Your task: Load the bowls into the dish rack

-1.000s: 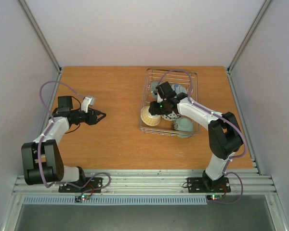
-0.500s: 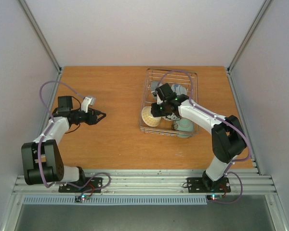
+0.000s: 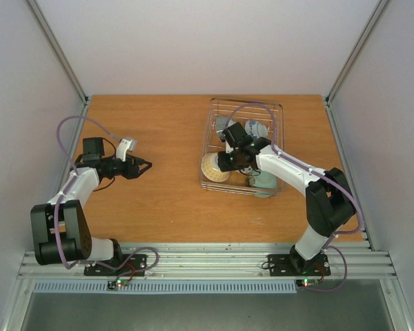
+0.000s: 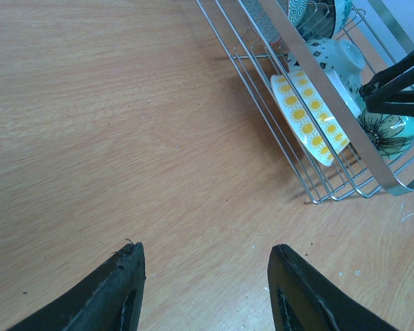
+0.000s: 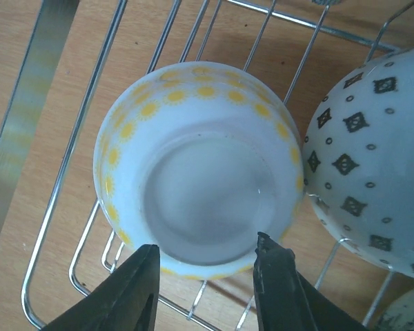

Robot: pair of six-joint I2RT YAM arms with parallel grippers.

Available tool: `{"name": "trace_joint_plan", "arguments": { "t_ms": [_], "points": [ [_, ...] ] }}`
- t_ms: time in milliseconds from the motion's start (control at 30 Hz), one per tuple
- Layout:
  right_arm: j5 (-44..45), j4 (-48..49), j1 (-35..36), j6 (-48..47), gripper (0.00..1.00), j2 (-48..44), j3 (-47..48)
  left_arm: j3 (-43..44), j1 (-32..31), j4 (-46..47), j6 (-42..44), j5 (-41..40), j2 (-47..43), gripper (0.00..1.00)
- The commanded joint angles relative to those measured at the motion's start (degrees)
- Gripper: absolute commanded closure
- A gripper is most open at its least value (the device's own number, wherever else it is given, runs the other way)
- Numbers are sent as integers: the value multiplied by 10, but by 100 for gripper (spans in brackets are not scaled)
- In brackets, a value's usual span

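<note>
The wire dish rack (image 3: 247, 101) stands right of centre and holds several bowls. A white bowl with yellow suns (image 3: 214, 167) leans in its near left corner, and a pale green bowl (image 3: 265, 181) sits at its near edge. My right gripper (image 3: 225, 163) is open just above the yellow bowl (image 5: 200, 165), holding nothing. Its fingertips (image 5: 146, 256) stand apart at the bowl's near rim. A white bowl with black diamonds (image 5: 372, 172) lies beside it. My left gripper (image 3: 146, 165) is open and empty over bare wood, well left of the rack (image 4: 310, 69).
More bowls stand at the rack's back (image 3: 257, 129). The left wrist view shows a teal flowered bowl (image 4: 390, 131) in the rack's near corner. Grey walls close in the table's left, right and back. Metal rails run along the near edge (image 3: 207, 258).
My right gripper has shifted slightly toward the near side of the rack, over the yellow bowl, and its arm now covers the diamond bowl. The left arm has not moved.
</note>
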Motion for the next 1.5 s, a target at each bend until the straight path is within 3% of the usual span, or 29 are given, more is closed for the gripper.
{"name": "trace_joint_plan", "arguments": {
  "t_ms": [0, 133, 300, 900, 1167, 1467],
  "points": [
    [21, -9, 4, 4, 53, -35, -10, 3, 4, 5, 11, 5, 2, 50],
    [11, 8, 3, 3, 24, -35, -17, 4, 4, 5, 11, 7, 4, 50],
    [-15, 29, 3, -3, 11, -15, -12, 3, 4, 4, 11, 5, -1, 50],
    [-16, 9, 3, -38, 1, 98, 60, 3, 4, 3, 12, 5, -3, 51],
    [-58, 11, 3, -46, 1, 139, 73, 3, 4, 2, 12, 5, -3, 50],
    [-2, 4, 4, -43, 1, 125, 66, 3, 4, 3, 13, 4, -1, 50]
  ]
}}
